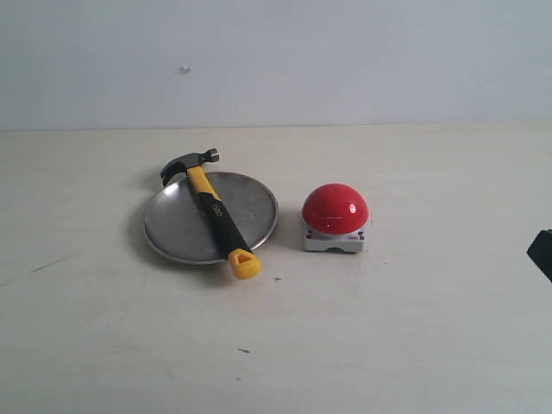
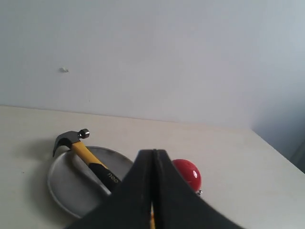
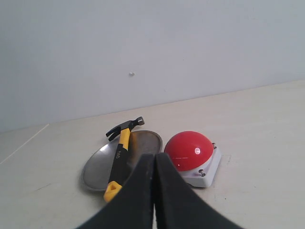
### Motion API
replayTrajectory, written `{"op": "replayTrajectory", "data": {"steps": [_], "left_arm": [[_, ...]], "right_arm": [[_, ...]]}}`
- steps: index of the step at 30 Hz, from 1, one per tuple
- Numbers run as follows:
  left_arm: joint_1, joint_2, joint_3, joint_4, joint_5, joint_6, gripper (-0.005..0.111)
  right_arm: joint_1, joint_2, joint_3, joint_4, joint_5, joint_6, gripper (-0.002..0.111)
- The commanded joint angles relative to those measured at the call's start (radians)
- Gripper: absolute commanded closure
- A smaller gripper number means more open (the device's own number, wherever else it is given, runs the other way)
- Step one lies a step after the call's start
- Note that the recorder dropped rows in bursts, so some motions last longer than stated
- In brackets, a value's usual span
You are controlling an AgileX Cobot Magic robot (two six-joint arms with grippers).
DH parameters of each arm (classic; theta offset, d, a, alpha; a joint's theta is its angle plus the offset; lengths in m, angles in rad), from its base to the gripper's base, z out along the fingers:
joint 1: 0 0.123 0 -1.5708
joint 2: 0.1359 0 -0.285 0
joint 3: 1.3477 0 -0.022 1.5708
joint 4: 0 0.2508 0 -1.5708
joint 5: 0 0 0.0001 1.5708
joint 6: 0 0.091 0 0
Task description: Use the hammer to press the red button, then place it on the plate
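The hammer (image 1: 211, 210) lies across the silver plate (image 1: 177, 228), its dark head over the far rim and its yellow looped end past the near rim. The red button (image 1: 335, 208) sits on its grey-white base just right of the plate. In the left wrist view the hammer (image 2: 88, 157), plate (image 2: 71, 188) and red button (image 2: 189, 172) lie beyond my left gripper (image 2: 153, 157), which is shut and empty. My right gripper (image 3: 154, 162) is also shut and empty, with the hammer (image 3: 120, 155), plate (image 3: 97, 167) and red button (image 3: 190, 150) ahead of it.
Everything rests on a pale table (image 1: 414, 328) against a plain white wall. A dark bit of the right arm (image 1: 542, 252) shows at the exterior view's right edge.
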Motion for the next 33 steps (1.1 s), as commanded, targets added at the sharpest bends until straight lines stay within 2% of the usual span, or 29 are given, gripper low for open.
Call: {"op": "replayTrajectory", "data": {"steps": [1, 4, 5, 12, 14, 16, 18, 22, 33], "left_arm": [[0.001, -0.059, 0.069, -0.011, 0.052, -0.018, 0.107], [0.001, -0.068, 0.093, 0.007, 0.095, -0.013, 0.107], [0.001, -0.068, 0.095, 0.072, 0.098, -0.011, 0.107], [0.001, -0.068, 0.095, 0.152, 0.098, -0.003, 0.107], [0.001, -0.068, 0.095, 0.180, 0.088, 0.045, 0.107], [0.001, -0.119, 0.095, 0.197, 0.081, 0.047, 0.107], [0.001, -0.238, 0.108, 0.237, -0.018, 0.065, 0.107], [0.001, -0.515, 0.202, 0.174, -0.266, 0.065, 0.107], [0.001, -0.516, 0.234, 0.176, -0.376, 0.091, 0.107]], "right_arm": [[0.002, -0.007, 0.006, -0.009, -0.001, -0.007, 0.108], [0.002, -0.007, 0.006, -0.009, -0.001, -0.007, 0.108], [0.002, -0.007, 0.006, -0.009, -0.001, -0.007, 0.108], [0.002, -0.007, 0.006, -0.009, -0.001, -0.007, 0.108], [0.002, -0.007, 0.006, -0.009, -0.001, -0.007, 0.108], [0.002, -0.007, 0.006, -0.009, -0.001, -0.007, 0.108], [0.002, -0.007, 0.006, -0.009, -0.001, -0.007, 0.108], [0.002, -0.007, 0.006, -0.009, -0.001, -0.007, 0.108], [0.002, -0.009, 0.006, -0.009, -0.001, -0.007, 0.108]]}}
